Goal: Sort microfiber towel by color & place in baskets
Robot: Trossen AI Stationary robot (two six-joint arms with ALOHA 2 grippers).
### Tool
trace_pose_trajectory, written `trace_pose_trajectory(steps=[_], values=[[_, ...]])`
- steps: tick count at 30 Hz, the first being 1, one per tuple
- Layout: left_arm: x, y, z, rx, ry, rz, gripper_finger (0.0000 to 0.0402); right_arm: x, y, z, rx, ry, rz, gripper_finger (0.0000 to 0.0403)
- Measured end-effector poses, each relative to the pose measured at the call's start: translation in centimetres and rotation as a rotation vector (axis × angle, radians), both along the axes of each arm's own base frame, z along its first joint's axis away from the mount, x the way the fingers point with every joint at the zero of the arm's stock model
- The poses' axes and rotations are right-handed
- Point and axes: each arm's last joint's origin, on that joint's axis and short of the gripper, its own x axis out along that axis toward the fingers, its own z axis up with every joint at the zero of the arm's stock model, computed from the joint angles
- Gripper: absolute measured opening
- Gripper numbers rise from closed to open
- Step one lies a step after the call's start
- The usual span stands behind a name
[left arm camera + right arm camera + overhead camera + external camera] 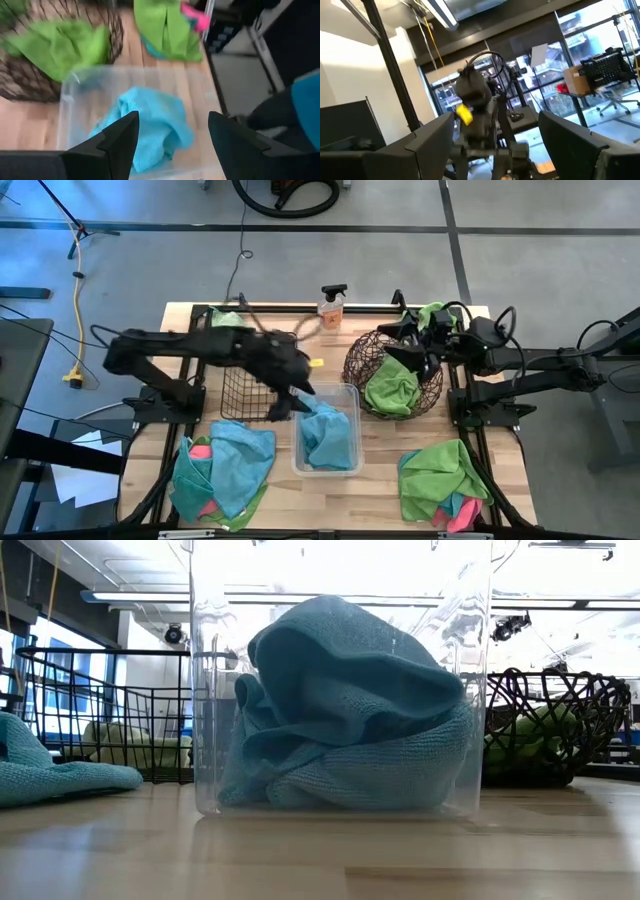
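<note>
A teal-blue towel (326, 435) lies crumpled in the clear plastic tub (350, 395), resting on its floor (340, 720). My left gripper (297, 400) hovers open over the tub's far left corner, above that towel (150, 125), and holds nothing (172, 140). A lime green towel (392, 385) fills the round woven basket (355, 365). My right gripper (412, 352) is open and empty above that basket's far rim (495, 145). Another green towel (135, 748) sits behind the black wire basket (240, 385).
Two mixed heaps lie near the table's near edge: teal, pink and green on the left (225, 470), green, pink and teal on the right (440, 485). A clear spray bottle (332, 305) stands at the far edge. Bare wood shows between the heaps, in front of the tub.
</note>
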Motion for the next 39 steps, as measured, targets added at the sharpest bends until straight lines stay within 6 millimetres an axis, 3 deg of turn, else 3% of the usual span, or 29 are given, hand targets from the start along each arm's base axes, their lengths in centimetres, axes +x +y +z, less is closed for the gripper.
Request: trace_pose_trajectory(steps=[4, 9, 12, 17, 22, 28, 34, 39], values=[[-2.6, 0.2, 2.5, 0.049, -0.187, 0.085, 0.0227, -0.1, 0.0, 0.6, -0.023, -0.011, -0.005, 0.0287], [-6.1, -0.4, 1.9, -0.039, -0.313, 0.185, 0.0227, -0.2, 0.0, 1.2, -0.052, -0.011, -0.016, 0.0287], [-8.4, -1.7, 0.9, -0.074, -0.223, 0.213, 0.0227, -0.1, 0.0, 1.2, -0.069, 0.019, -0.022, 0.0287], [-10.9, -5.6, -0.8, -0.075, 0.111, 0.118, 0.0227, 0.0, 0.0, 0.9, -0.068, 0.068, -0.038, 0.0287], [-11.8, -10.0, -3.3, -0.109, 0.421, 0.158, 0.0227, 0.1, 0.0, 0.6, -0.064, 0.1, -0.037, 0.0287], [-11.7, -14.3, -7.7, -0.124, 0.804, 0.449, 0.0227, 0.1, 0.0, 0.4, -0.063, 0.121, -0.036, 0.0287], [-10.1, -16.7, -11.8, -0.041, 0.961, 0.573, 0.0227, 0.1, 0.0, 0.4, -0.065, 0.121, -0.036, 0.0287], [-9.5, -17.0, -13.6, 0.027, 1.062, 0.608, 0.0227, 0.1, 0.0, 0.4, -0.084, 0.121, -0.043, 0.0287]])
